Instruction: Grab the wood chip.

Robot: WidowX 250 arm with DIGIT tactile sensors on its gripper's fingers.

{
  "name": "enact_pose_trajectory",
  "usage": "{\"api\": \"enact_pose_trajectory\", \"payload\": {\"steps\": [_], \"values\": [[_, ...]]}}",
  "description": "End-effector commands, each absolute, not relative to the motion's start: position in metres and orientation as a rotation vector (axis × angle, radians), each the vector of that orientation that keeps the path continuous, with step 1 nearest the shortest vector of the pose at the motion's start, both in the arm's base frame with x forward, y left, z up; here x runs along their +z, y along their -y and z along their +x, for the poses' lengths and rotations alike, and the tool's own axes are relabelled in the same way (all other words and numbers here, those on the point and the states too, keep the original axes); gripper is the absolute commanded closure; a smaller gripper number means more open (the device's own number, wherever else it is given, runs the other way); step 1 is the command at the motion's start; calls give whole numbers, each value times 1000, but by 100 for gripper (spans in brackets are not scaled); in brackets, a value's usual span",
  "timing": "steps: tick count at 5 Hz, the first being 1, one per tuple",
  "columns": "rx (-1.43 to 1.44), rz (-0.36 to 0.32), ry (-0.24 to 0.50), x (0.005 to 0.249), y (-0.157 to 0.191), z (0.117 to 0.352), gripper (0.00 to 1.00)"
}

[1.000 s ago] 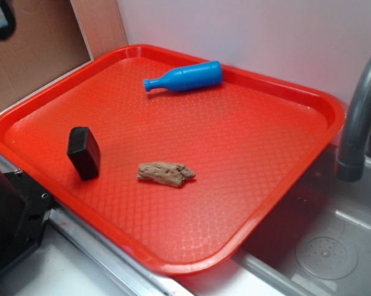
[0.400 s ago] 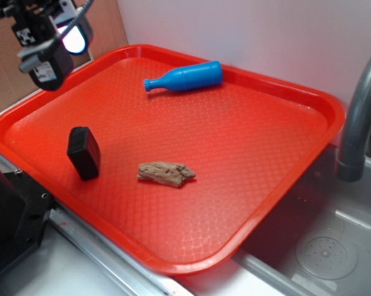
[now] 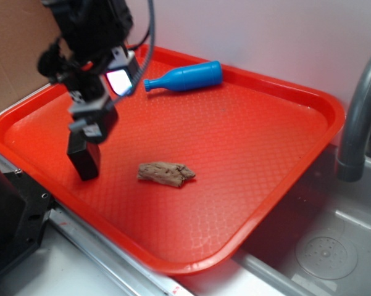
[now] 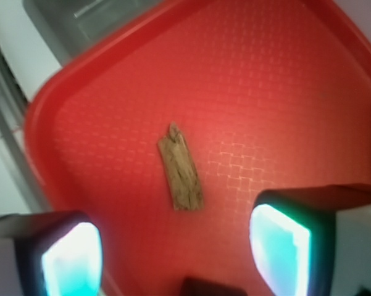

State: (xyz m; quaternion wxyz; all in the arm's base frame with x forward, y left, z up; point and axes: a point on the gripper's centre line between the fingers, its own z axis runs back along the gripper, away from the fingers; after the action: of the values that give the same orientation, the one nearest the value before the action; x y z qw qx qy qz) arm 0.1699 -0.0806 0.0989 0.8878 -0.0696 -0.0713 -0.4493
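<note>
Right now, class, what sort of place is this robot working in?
Probably a kitchen sink mock-up: a grey faucet over a steel basin, with a red tray holding the wood chip beside it.

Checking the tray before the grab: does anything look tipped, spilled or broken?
Only the blue bottle looks off: it lies on its side near the tray's far rim. The wood chip has jagged ends but lies flat, alone mid-tray. The black block stands upright under the gripper. Nothing is spilled.
</note>
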Motion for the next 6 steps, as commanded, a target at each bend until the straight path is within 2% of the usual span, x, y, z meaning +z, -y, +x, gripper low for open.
{"api": "enact_pose_trajectory", "payload": {"steps": [1, 3, 4, 6], "values": [[-1012, -150, 134, 61, 91, 179, 0], [-1037, -100, 63, 25, 91, 183, 0], [-1061, -61, 65, 20, 93, 181, 100], [-1073, -62, 68, 20, 96, 178, 100]]}}
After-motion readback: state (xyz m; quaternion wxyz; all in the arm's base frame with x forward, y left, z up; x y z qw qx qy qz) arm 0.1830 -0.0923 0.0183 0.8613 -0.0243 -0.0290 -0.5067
